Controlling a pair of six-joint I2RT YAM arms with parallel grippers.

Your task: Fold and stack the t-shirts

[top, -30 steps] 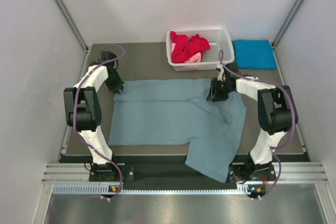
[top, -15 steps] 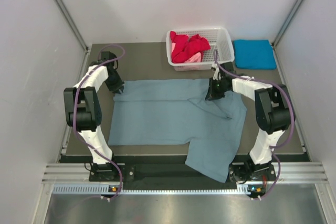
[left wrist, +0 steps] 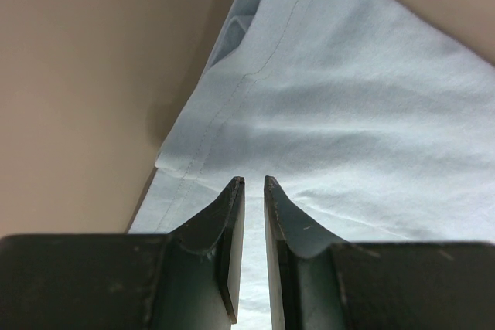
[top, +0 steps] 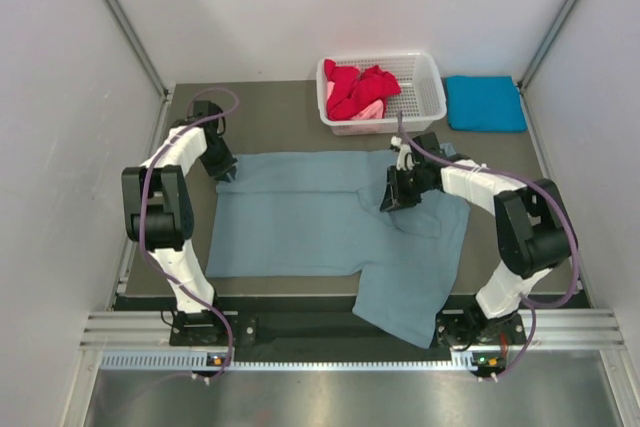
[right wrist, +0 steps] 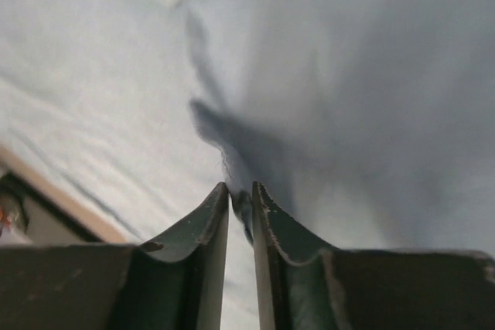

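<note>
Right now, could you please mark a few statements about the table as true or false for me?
The turquoise t-shirt lies folded right of the basket: true.
The basket is empty: false, it holds red and pink shirts.
The right gripper pinches a ridge of the grey-blue t-shirt: true.
The grey-blue t-shirt is folded small: false, it lies spread across the table.

No text, label, brand mark, number or sign can be read on any surface shown in the three views.
</note>
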